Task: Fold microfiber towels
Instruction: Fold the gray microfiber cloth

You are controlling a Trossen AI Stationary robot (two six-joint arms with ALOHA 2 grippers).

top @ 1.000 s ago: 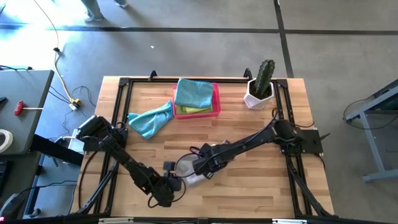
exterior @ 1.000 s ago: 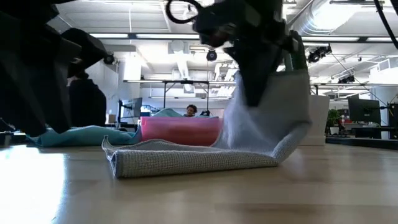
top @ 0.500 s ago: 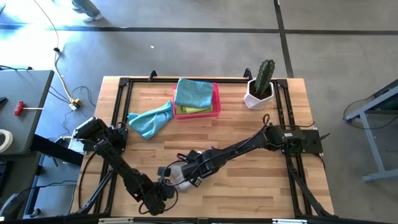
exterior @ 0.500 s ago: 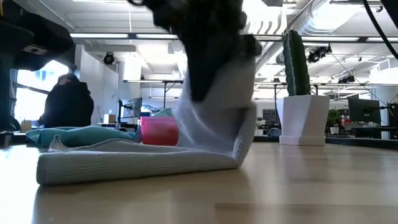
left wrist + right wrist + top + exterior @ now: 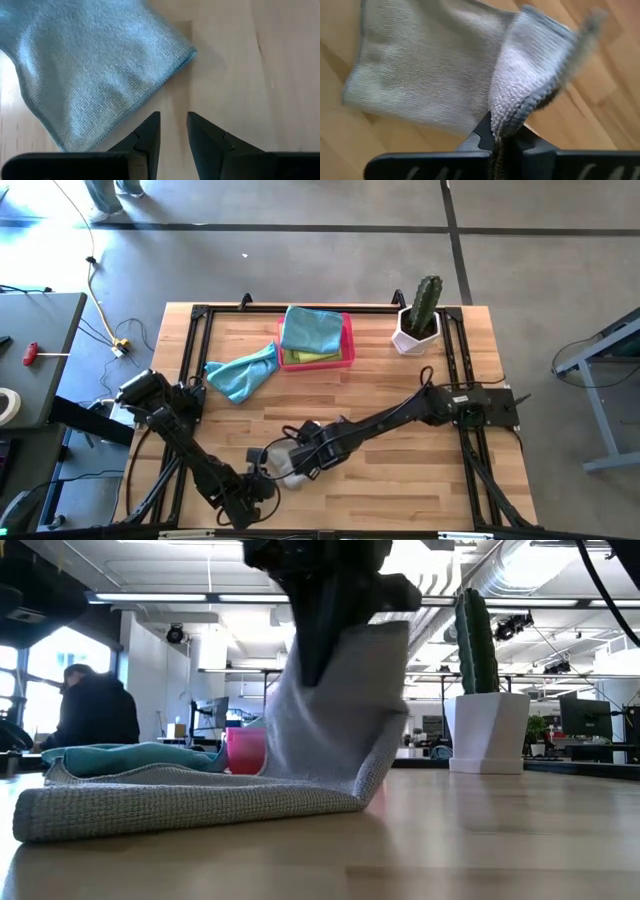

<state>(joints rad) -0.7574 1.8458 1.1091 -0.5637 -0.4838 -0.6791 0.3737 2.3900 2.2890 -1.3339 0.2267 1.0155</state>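
Observation:
A grey microfiber towel (image 5: pixel 278 463) lies near the table's near edge, left of centre, and also shows in the low view (image 5: pixel 180 805). My right gripper (image 5: pixel 300 452) is shut on a raised part of it, above its right end. My left gripper (image 5: pixel 262 480) hovers just near-left of the towel. In the left wrist view its fingers (image 5: pixel 172 125) stand slightly apart over bare wood, short of the towel's corner (image 5: pixel 192 50), touching nothing. A teal towel (image 5: pixel 242 372) lies crumpled left of the pink tray (image 5: pixel 348 340). My right gripper pinches a bunched edge of the grey towel (image 5: pixel 507 117) between its two fingers, coming from above. That part stands up off the table (image 5: pixel 340 710) and curves down into a bend (image 5: pixel 370 785). The rest lies flat on the wood (image 5: pixel 420 75).
The pink tray at the far centre holds a teal towel (image 5: pixel 312 328) over a lime-green one (image 5: pixel 315 357). A cactus in a white pot (image 5: pixel 418 315) stands at the far right. Black frame rails (image 5: pixel 185 380) run along the table's sides. A person (image 5: pixel 90 715) shows in the room beyond.
My right gripper has gone toward the table's left with the towel's raised edge, staying shut on it. The part lying flat has slid left and nearer along the table. My left gripper has drawn back toward the near-left corner.

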